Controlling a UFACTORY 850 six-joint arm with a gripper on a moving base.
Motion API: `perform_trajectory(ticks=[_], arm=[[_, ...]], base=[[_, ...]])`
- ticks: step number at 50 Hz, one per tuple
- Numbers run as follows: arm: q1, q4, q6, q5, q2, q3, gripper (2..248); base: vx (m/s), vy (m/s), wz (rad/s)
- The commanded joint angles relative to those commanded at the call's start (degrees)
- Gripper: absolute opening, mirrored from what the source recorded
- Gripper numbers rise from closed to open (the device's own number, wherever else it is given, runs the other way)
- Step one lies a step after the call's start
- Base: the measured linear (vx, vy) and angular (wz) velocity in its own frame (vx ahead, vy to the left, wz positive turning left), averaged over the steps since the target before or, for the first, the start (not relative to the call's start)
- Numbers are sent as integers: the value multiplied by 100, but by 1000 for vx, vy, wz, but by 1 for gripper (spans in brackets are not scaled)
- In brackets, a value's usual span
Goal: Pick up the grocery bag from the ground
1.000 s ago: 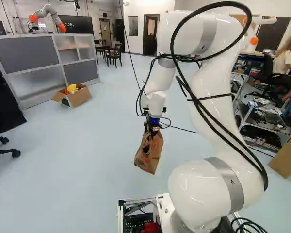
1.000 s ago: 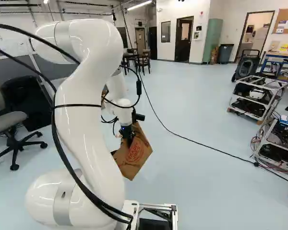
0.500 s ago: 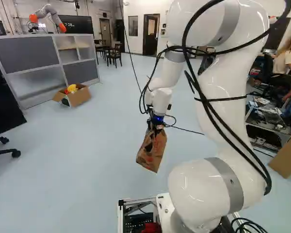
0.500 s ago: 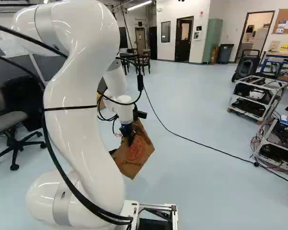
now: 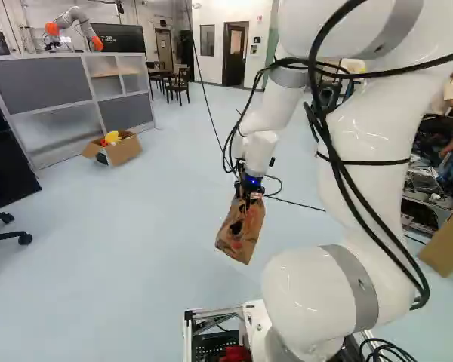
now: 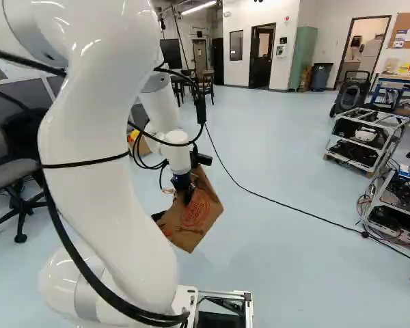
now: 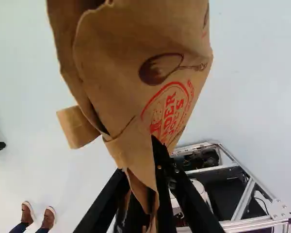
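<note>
The black gripper (image 7: 139,171) pinches a paper grocery bag (image 7: 121,63) above the floor (image 5: 136,249); raising it slowly should limit swinging.

Is a creased brown paper grocery bag (image 6: 197,217) (round red print showing), pinched at one end, hangs tilted in midair

I can't see inside the grocery bag (image 7: 121,63), cut off in the wrist view. The arm (image 5: 374,132) runs off the left base view's top.

White arm (image 5: 374,200) – grey bands (image 5: 356,283) – black cables (image 6: 157,317)
</note>
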Motion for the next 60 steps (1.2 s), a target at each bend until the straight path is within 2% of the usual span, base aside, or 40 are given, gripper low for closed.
perform_trajectory(ticks=[60], arm=[[-798,0,0,0,2454,1361,21]], base=[[0,0,0]])
